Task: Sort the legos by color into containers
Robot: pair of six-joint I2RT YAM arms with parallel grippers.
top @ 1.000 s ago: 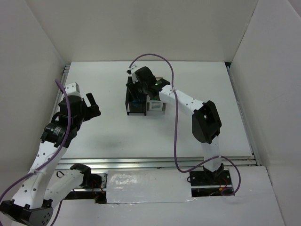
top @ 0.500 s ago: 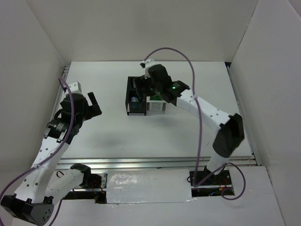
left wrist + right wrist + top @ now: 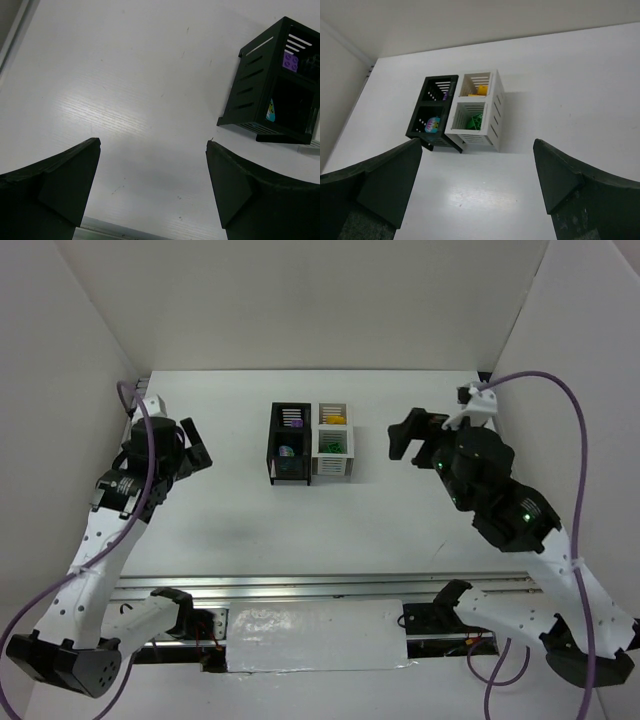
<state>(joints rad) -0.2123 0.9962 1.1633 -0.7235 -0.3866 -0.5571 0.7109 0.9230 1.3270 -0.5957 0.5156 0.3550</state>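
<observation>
Tabletop point(image 3: 250, 520) of plain white board is spreading around the cluster of four small square slatted boxes point(image 3: 310, 443), two black and two white. White walls point(image 3: 80, 330) are standing well left, right and beyond it. A tiny purple plastic brick point(image 3: 447, 90) and a teal brick point(image 3: 434, 123) are lying in the black pair, a yellow brick point(image 3: 481, 90) and a green brick point(image 3: 476, 121) in the white. The left gripper point(image 3: 197, 445) is hanging well left of the cluster and the right gripper point(image 3: 408, 437) near its right, both spread wide and gripping nothing.

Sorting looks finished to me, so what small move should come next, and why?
Probably only a retreat to rest: the left gripper and right gripper are open and empty, the legos sit one colour to each of the containers, none loose on the table.
</observation>
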